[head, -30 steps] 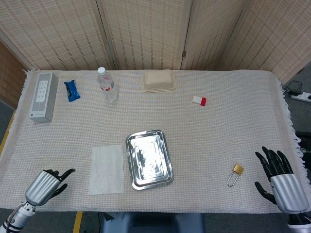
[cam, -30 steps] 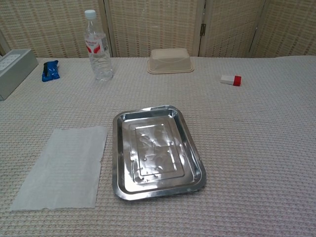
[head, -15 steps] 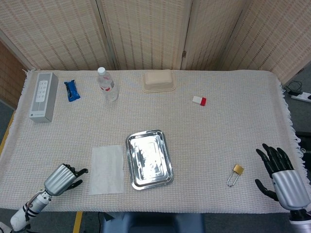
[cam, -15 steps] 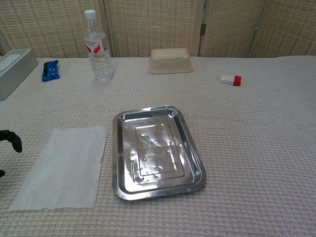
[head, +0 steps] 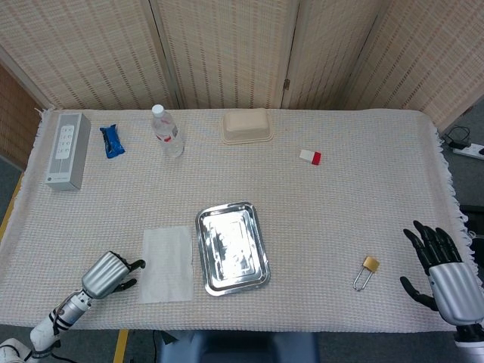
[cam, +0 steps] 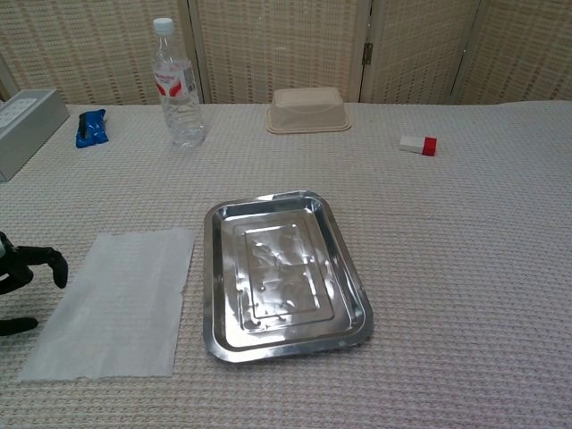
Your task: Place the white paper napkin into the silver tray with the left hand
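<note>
since the earlier frames the left hand [head: 110, 273] has travelled rightward along the near edge of the tabletop [head: 340, 204] and now sits just beside the left edge of the white paper napkin [head: 168, 263], its dark fingers [cam: 55, 265] apart and pointing toward the paper, with nothing in them; whether a fingertip touches the napkin i cannot tell. the napkin lies flat on the woven cloth, just left of the silver tray [head: 232, 247], whose rim is close to the paper's right edge. the tray holds nothing. the right hand [head: 441, 270] is raised over the near right corner with its fingers spread and holding nothing, shifted only slightly from a second ago, and a small brass padlock [head: 366, 271] lies near it on its left. along the far side stand a clear water bottle [head: 166, 131], a beige lidded container [head: 246, 126], a blue wrapped item [head: 111, 141], and a grey box [head: 66, 150] at the far left. a small white and red object [head: 310, 156] lies apart on the right half.
</note>
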Available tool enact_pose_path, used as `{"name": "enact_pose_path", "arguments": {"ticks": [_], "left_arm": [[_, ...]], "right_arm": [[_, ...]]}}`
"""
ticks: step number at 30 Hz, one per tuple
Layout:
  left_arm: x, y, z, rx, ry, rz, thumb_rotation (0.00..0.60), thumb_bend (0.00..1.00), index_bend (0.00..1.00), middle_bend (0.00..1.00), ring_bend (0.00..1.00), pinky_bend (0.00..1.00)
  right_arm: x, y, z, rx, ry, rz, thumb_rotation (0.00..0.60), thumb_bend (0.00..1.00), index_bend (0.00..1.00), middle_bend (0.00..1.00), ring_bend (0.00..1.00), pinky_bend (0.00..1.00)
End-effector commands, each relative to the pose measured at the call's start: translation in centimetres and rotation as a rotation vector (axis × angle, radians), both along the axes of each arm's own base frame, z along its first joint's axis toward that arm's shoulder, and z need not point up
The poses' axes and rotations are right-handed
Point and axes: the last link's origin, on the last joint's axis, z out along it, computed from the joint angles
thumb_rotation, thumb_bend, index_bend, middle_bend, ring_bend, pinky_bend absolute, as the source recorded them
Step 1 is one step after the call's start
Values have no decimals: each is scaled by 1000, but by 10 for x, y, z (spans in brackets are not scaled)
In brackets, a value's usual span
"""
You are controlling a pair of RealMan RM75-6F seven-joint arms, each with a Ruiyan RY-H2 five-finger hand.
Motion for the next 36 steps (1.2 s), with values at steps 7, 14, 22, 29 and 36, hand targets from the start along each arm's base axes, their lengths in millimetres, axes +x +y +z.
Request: {"name": "enact_pose_path", "arguments": {"ticks": [7, 14, 22, 29, 36], "left_arm": [[7, 3, -14, -40, 6, -12, 600, 227, 491, 1000, 988, 1000], [18, 7, -22, -31, -65, -4, 600, 229, 503, 1000, 988, 1000], [30, 6, -30, -31, -116, -32, 600, 279, 572, 1000, 999, 1000], [32, 4, -38, -56, -116, -27, 600, 439, 580, 1000, 1000, 1000], [33, 4, -35, -45, -132, -33, 600, 527, 593, 1000, 1000, 1000]], "right_arm": [[-1, -5, 2, -3, -15, -4, 600, 350, 0, 0, 0, 0], [-2, -6, 5, -9, -23, -11, 600, 351, 0, 0, 0, 0], [-3, -6, 9, -21, -35, -11, 600, 350, 0, 0, 0, 0], [-3, -4, 11, -26, -40, -10, 600, 351, 0, 0, 0, 0], [-3, -5, 9, -21, -35, -13, 600, 350, 0, 0, 0, 0]]}}
